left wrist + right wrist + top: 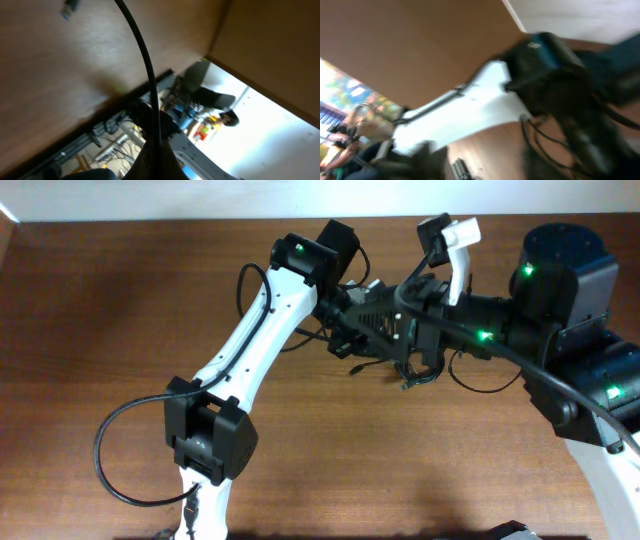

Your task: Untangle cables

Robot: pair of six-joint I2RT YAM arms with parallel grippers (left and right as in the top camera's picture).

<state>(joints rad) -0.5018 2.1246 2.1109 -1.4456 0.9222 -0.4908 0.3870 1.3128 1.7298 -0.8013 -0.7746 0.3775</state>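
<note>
The cables (425,375) are thin black strands bunched under both wrists at the table's far middle, with one plug end (355,367) lying loose. My left gripper (345,330) reaches in from the left. In the left wrist view one black strand (147,75) curves down into my left jaws (159,150), which look closed on it, and a small plug (70,6) hangs at the top. My right gripper (372,320) reaches in from the right, right against the left one. The right wrist view is blurred: thin strands (545,137) and a plug (460,171) show, but the jaws cannot be made out.
The brown wooden table (120,310) fills the view. A thicker black arm cable (110,450) loops at the front left beside the left arm's base (210,445). The white left arm (470,112) crosses the right wrist view. The right arm's base (570,280) stands at the far right.
</note>
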